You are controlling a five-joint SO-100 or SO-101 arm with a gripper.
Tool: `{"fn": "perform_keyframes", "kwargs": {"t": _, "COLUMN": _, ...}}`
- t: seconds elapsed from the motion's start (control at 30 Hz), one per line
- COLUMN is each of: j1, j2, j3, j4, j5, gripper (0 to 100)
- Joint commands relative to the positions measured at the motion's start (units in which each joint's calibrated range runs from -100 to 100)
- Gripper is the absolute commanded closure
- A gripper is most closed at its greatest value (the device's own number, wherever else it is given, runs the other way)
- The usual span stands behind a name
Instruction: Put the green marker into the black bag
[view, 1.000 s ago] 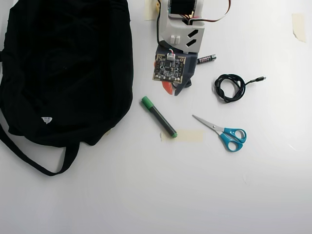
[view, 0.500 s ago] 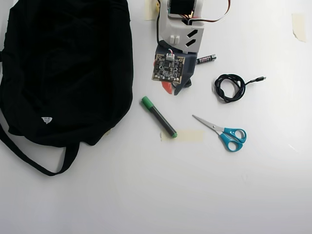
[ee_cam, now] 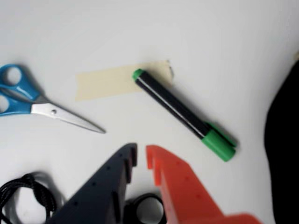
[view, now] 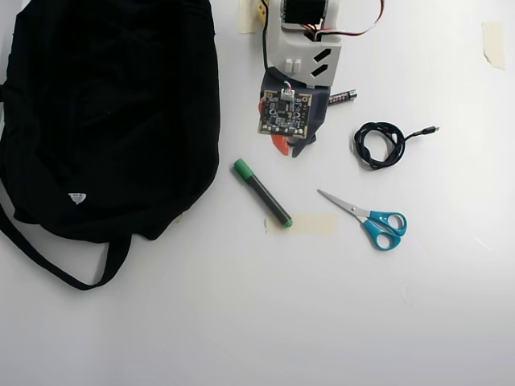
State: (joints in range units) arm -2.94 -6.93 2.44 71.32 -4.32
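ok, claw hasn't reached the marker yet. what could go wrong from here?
1. The claw looks nearly shut; unless it opens first, it may push the green marker rather than straddle it.
2. The marker lies diagonally, one end on a tape strip, so a misaligned pinch could roll it away.
3. The black bag shows no visible opening, so the drop may land on top.
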Motion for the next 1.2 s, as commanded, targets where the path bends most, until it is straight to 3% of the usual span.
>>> {"fn": "perform_keyframes", "kwargs": {"t": 0.0, "j1": -1.17, "j2": -1.86, "j3": -2.44, "j4": 0.26, "j5": 0.34, "gripper": 98}}
{"fn": "perform_keyframes", "kwargs": {"t": 0.83, "j1": 2.86, "j2": -0.62, "j3": -2.26, "j4": -1.64, "j5": -0.13, "gripper": 98}}
{"fn": "perform_keyframes", "kwargs": {"t": 1.17, "j1": 3.84, "j2": -0.45, "j3": -0.19, "j4": -6.89, "j5": 0.39, "gripper": 98}}
